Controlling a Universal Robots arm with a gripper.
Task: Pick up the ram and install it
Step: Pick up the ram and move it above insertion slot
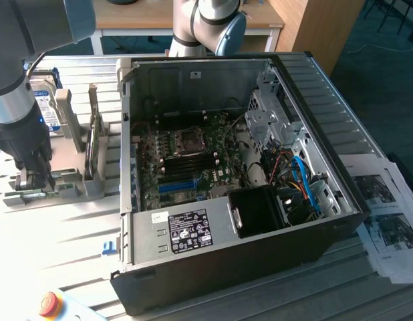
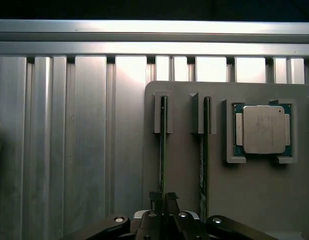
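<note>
The end effector hangs over the grey holder, its dark fingers set narrow and pinching the ram. The ram stands on edge in the holder slot farthest from the square silver processor. A second stick stands on edge in the neighbouring slot, between the ram and the processor. The holder rests on the slatted metal tabletop. The open computer case sits beside the holder, toward the exterior view's right.
</note>
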